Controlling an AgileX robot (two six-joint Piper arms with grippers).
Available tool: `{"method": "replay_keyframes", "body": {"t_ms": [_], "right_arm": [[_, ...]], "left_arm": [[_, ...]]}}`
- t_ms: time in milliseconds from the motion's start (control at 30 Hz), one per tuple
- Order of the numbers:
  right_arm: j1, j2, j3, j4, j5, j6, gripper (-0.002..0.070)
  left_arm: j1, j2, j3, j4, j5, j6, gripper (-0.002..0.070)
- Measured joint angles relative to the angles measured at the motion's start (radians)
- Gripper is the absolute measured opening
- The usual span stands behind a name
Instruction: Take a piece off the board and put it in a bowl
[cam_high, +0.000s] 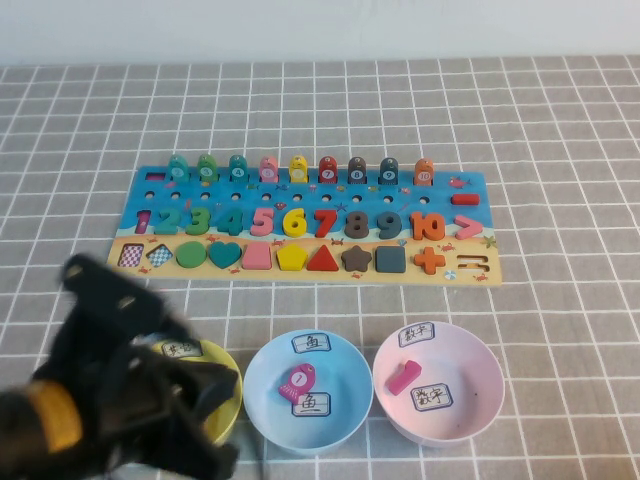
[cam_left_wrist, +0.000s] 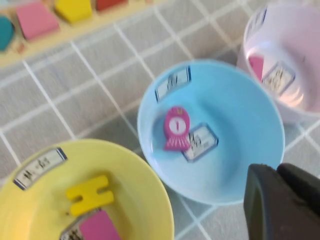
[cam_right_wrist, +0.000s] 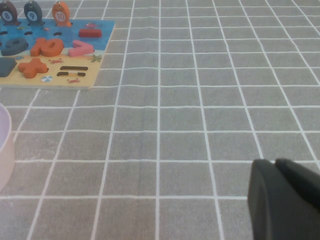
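The piece (cam_high: 302, 380) lies flat inside the light blue bowl (cam_high: 262, 385), partly on a label. My left gripper (cam_left_wrist: 277, 172) hangs above the yellow bowl (cam_left_wrist: 145, 175), fingers pressed together, holding nothing. My right gripper (cam_right_wrist: 276, 167), also closed and empty, sits over bare table right of the board (cam_high: 470, 268).

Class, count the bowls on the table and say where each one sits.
3, in a row before the board: yellow bowl half behind the left pincer, blue bowl in the middle, pink bowl rightmost.

Black left arm (cam_high: 120, 390), orange-yellow band, black hand (cam_left_wrist: 280, 202).
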Motion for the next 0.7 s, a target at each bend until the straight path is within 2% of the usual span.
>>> {"method": "replay_keyframes", "body": {"t_ms": [267, 700], "right_arm": [[0.000, 0.000, 0.000, 0.000, 0.000, 0.000, -0.0017], [0.000, 0.000, 0.000, 0.000, 0.000, 0.000, -0.0017]], "left_arm": [[0.000, -0.283, 0.283, 0.000, -0.308, -0.051, 0.0000], [0.000, -0.344, 0.375, 0.008, -0.412, 0.001, -0.0001]]}}
